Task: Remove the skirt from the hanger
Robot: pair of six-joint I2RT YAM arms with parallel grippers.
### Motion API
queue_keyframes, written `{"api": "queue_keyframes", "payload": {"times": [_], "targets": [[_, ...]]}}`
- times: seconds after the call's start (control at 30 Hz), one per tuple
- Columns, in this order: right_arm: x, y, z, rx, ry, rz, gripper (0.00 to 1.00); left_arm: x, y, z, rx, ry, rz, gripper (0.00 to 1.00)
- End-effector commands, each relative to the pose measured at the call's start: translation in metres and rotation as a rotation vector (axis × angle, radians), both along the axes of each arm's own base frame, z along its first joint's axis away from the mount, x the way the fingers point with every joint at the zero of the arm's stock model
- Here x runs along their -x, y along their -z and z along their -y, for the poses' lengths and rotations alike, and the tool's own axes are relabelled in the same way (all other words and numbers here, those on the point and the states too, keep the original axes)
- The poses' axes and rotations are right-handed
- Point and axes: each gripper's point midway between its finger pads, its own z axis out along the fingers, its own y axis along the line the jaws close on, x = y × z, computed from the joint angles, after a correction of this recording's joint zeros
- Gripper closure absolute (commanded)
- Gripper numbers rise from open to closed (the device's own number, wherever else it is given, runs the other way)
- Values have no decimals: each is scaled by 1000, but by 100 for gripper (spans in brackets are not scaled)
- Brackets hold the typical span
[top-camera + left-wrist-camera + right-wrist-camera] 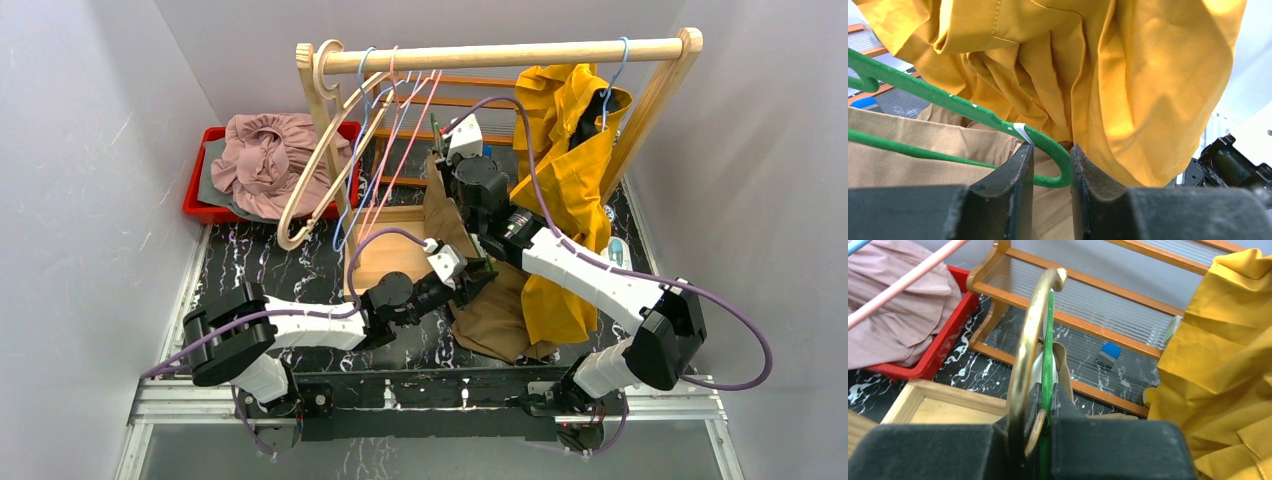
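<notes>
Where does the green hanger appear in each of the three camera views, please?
Top external: not clearly visible; mostly hidden at centre under the right arm, green bits showing at both grippers.
Left wrist: the green hanger slants from the left edge down to centre, its curved end between the fingers of the left gripper.
Right wrist: edge-on, a vertical green strip at centre behind its brass hook, clamped in the right gripper.
Shared landmark: the yellow garment, in every view.

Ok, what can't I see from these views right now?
Left wrist: green hanger runs off the left edge; how the tan skirt attaches sits behind the jaws.
Right wrist: skirt mostly blocked by the jaws and gold hook.
Top view: hanger mostly hidden under left arm and right arm.
</notes>
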Motion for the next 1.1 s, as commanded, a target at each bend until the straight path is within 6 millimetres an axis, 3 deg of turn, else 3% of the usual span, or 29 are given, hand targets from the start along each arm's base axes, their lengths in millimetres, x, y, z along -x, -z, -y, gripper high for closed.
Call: {"api": "queue_keyframes", "payload": {"times": [0.0,0.2,0.37,0.53,0.6,0.67,0.73,0.8,0.93,1.07], "targets": [[-12,-42,12,-97,136,84,100,17,-41,-3,64,13,77,92],[-16,-36,8,-84,139,73,100,38,-45,1,-9,26,169,100],[-15,-34,6,-68,116,79,100,54,-45,1,-46,27,208,100],[-18,-34,0,-40,48,65,100,101,-31,10,-74,275,337,100],[-18,-35,-2,-33,38,52,100,104,-21,7,-101,290,368,100],[-15,-37,-3,-54,22,44,100,94,-19,4,-109,237,354,99],[-12,-39,-5,-84,7,37,100,90,-31,-1,-78,205,335,91],[-12,-42,-7,-99,-3,15,100,83,-32,-6,-60,159,274,67],[-5,-53,-15,-150,-68,-34,100,72,-23,-21,-69,86,212,40],[4,-62,-17,-186,-147,-96,100,66,-9,-40,-105,36,134,25]]}}
